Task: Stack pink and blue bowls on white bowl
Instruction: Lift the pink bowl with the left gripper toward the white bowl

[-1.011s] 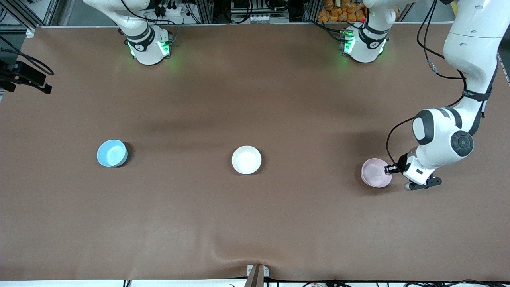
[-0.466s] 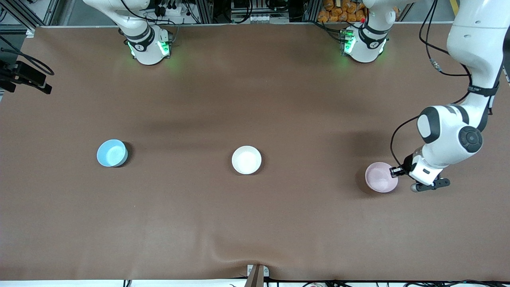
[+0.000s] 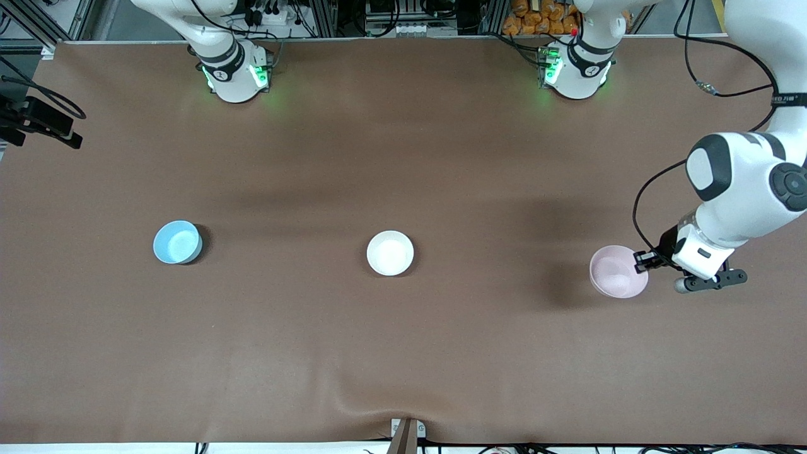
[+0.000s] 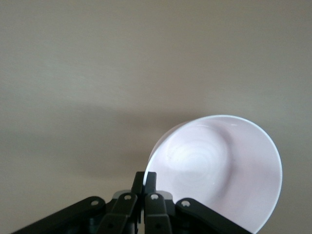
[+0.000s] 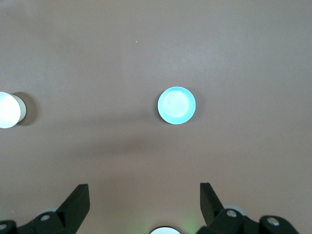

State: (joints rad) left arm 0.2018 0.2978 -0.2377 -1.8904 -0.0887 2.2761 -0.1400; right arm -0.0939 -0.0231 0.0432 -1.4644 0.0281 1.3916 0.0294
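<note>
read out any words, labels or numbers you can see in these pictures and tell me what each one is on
Black band on the left arm: white lettering, too small to read.
Round badges on the two arm bases: a mark, not legible.
Pink bowl, blue bowl, white bowl: no text.

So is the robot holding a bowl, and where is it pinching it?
Yes. The left end effector is shut on the pink bowl, pinching its rim. The right end effector is open and holds nothing, high over the blue bowl.

White bowl (image 3: 390, 253) between the other two bowls.
</note>
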